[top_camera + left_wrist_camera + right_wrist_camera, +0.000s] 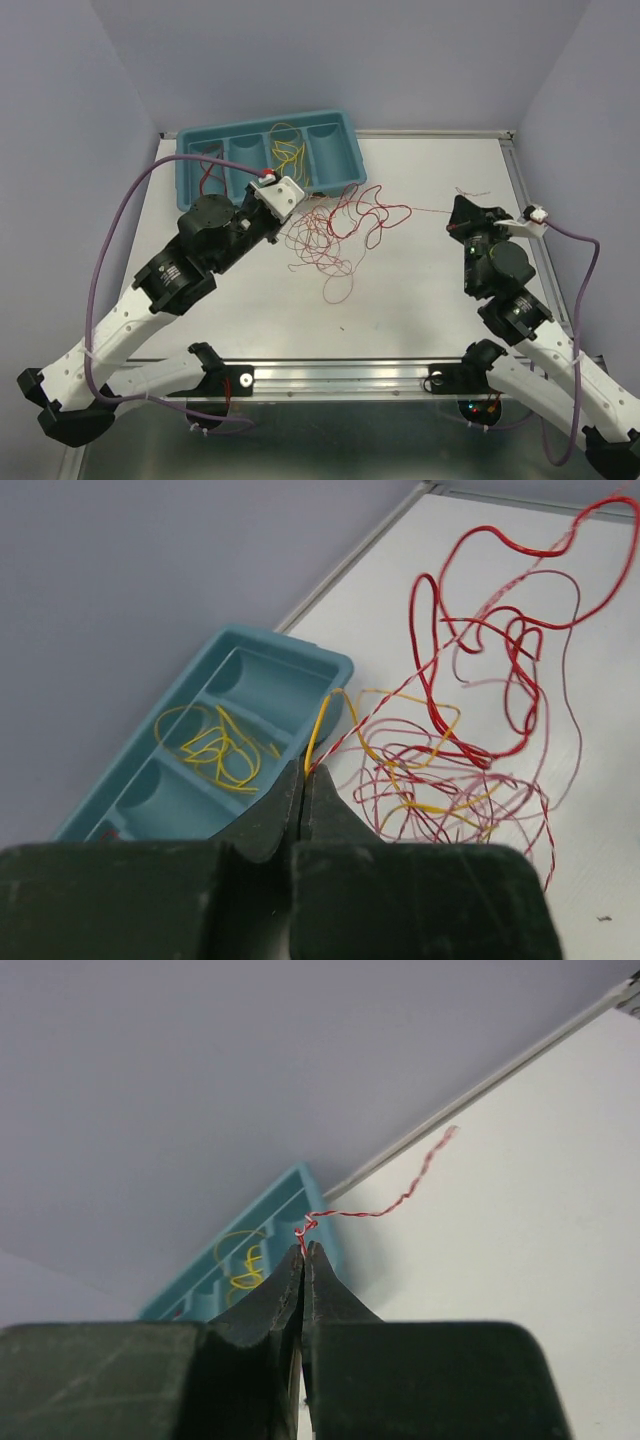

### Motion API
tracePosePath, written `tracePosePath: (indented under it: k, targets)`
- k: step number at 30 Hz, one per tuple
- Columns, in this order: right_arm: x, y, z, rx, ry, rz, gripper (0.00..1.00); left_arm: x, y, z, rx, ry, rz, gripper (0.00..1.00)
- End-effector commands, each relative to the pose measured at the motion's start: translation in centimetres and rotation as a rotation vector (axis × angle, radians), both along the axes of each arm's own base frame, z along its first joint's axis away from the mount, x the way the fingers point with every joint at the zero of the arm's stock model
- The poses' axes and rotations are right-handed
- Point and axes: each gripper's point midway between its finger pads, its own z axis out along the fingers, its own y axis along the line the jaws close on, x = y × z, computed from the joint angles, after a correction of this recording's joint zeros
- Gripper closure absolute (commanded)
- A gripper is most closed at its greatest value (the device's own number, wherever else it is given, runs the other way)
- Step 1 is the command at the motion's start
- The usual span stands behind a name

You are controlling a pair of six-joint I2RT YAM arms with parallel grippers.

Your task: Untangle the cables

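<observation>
Both pairs of jaws are pressed shut. The left gripper [303, 773] pinches a yellow strand and a red-white twisted strand at its tips. The right gripper [303, 1248] pinches a red-white twisted strand whose free end points up and to the right of its tips. Only the wrist views show these pinches.

The top view alone shows the cables [336, 236] whole: a loose red tangle on the table [430, 300] just ahead of the left jaws. One thin strand runs sideways from it to the right jaws. Yellow loops [215, 750] lie in the teal tray [300, 660], beyond the left jaws.
</observation>
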Motion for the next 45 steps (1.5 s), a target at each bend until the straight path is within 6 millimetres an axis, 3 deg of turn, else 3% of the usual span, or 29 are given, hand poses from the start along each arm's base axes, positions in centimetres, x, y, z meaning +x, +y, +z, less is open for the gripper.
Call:
tracePosePath:
  k: [1,4,6,9,10,12,13,14,15,16,18,19,20,21,27,31,34,35,37,38,41,42,45]
  targets:
    - [-2.0,-6.8,-3.1,-0.045,0.104,-0.353,0.99,1.8,14.2,6.5,-0.145,-0.167,0.698,1.0]
    - [-2.8,-7.9,-3.2,-0.012,0.095,-0.411,0.99,0.8,17.2,7.7,-0.183,-0.212,0.818,1.0]
    - [-3.0,-8.2,-3.2,-0.004,0.09,-0.416,0.96,0.4,17.6,7.9,-0.196,-0.219,0.82,1.0]
    - [-2.2,-6.1,-3.0,-0.1,0.11,-0.269,0.43,0.5,13.6,6.7,-0.177,-0.194,0.589,1.0]
    - [-1.4,-3.9,-2.5,-0.139,0.1,-0.135,0.26,0.2,10.5,5.8,-0.147,-0.176,0.421,1.0]
    - [-0.4,-1.2,-2.5,-0.237,0.118,0.001,0.16,0.0,7.4,4.2,-0.136,-0.125,0.282,1.0]
    - [0.1,1.5,-2.3,-0.275,0.103,0.149,0.12,-0.6,5.3,3.6,-0.124,-0.106,0.165,1.0]
    - [0.3,3.1,-1.8,-0.3,0.083,0.23,0.11,-0.5,4.1,2.8,-0.105,-0.076,0.118,1.0]
    - [0.6,6.6,-2.8,-0.379,0.089,0.41,0.09,-1.1,2.8,2.6,-0.099,-0.066,0.045,1.0]
    - [0.5,8.5,-2.9,-0.413,0.075,0.508,0.09,-1.2,2.2,2.5,-0.096,-0.062,0.017,1.0]
    - [0.5,11.9,-2.6,-0.459,0.028,0.675,0.11,-1.1,1.8,2.7,-0.099,-0.064,0.003,1.0]
    - [0.1,14.6,-3.9,-0.495,0.027,0.825,0.14,-1.0,1.7,3.1,-0.106,-0.073,0.003,1.0]
    - [0.2,15.8,-3.4,-0.502,-0.013,0.873,0.14,-1.1,1.8,3.6,-0.114,-0.083,0.003,1.0]
    - [0.1,17.5,-4.4,-0.521,-0.015,0.969,0.14,-0.9,1.8,3.9,-0.113,-0.09,0.012,1.0]
    - [-0.8,22.9,-4.6,-0.571,-0.203,1.254,0.09,-0.5,2.8,6.5,-0.147,-0.129,0.065,1.0]
    - [-3.2,25.7,-5.5,-0.613,-0.357,1.478,0.07,-0.9,3.2,8.6,-0.19,-0.157,0.066,1.0]
    - [-3.2,27.4,-6.4,-0.652,-0.408,1.539,0.05,-1.3,3.2,10.7,-0.223,-0.181,0.051,1.0]
    - [-3.3,27.8,-6.5,-0.662,-0.426,1.549,0.03,-1.7,3.5,12.2,-0.247,-0.2,0.045,1.0]
    - [-3.5,29.4,-7.4,-0.667,-0.433,1.592,0.02,-1.6,3.0,13.0,-0.248,-0.199,0.027,1.0]
    - [-3.5,30.2,-6.7,-0.674,-0.467,1.604,0.01,-1.7,2.8,13.8,-0.254,-0.202,0.016,1.0]
    - [-4.3,32.9,-7.1,-0.672,-0.501,1.664,0.01,-2.3,2.0,15.1,-0.27,-0.211,-0.037,1.0]
    - [-4.1,33.8,-6.0,-0.67,-0.529,1.662,0.03,-2.1,1.6,15.1,-0.27,-0.209,-0.046,1.0]
    - [-3.9,35.8,-7.1,-0.649,-0.505,1.708,0.17,-1.7,1.6,17.1,-0.307,-0.246,-0.026,1.0]
